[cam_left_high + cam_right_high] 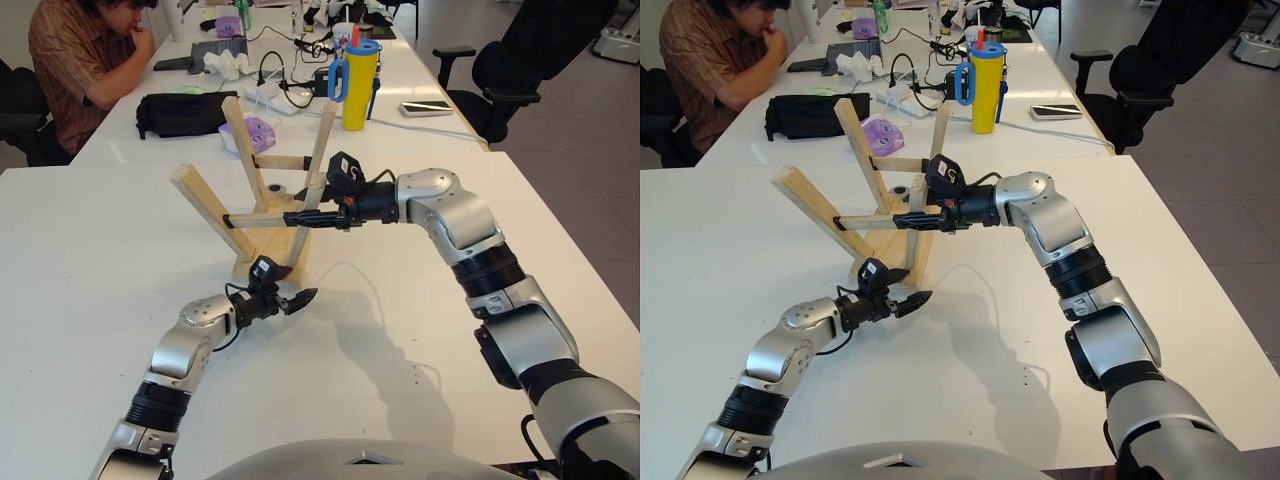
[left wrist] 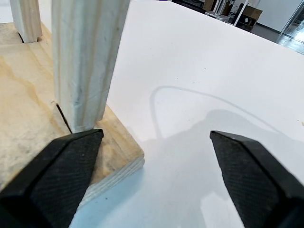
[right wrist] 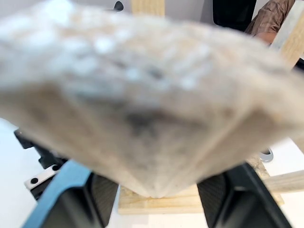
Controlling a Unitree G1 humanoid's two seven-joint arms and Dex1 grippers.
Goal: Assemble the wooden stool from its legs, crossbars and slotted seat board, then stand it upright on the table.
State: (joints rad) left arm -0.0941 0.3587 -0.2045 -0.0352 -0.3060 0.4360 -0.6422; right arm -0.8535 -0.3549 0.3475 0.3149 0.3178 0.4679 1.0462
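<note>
Stool (image 1: pixel 270 200): upside down on the table (image 1: pixel 450 300), legs pointing up. It sits just beyond the left gripper and in the grasp of the right one.
Left gripper (image 1: pixel 297 299): low over the table with its jaws spread wide and holding nothing. One fingertip (image 2: pixel 71 156) is at the board's corner and the other is over bare table.
Seat board (image 2: pixel 28 118): flat on the table, right in front of the left gripper. A leg is seated in its corner slot.
Crossbar (image 1: pixel 262 217): runs leftward from the right gripper's tips to the far-leaning leg.
Near leg (image 1: pixel 320 140): rises through the right gripper's grasp, tilted slightly.
Right gripper (image 1: pixel 305 218): closed on the near leg where the crossbar meets it (the wrist view shows wood clamped between the fingers).
Step in hand: probably seating this leg and crossbar before the stool is turned over.
Doing it well: brace the board's corner with the left gripper so it cannot slide. Press along the leg's own line rather than sideways, so the joint does not lever out of its slot. Check that every leg is seated (the far joints are hard to judge) before lifting.
</note>
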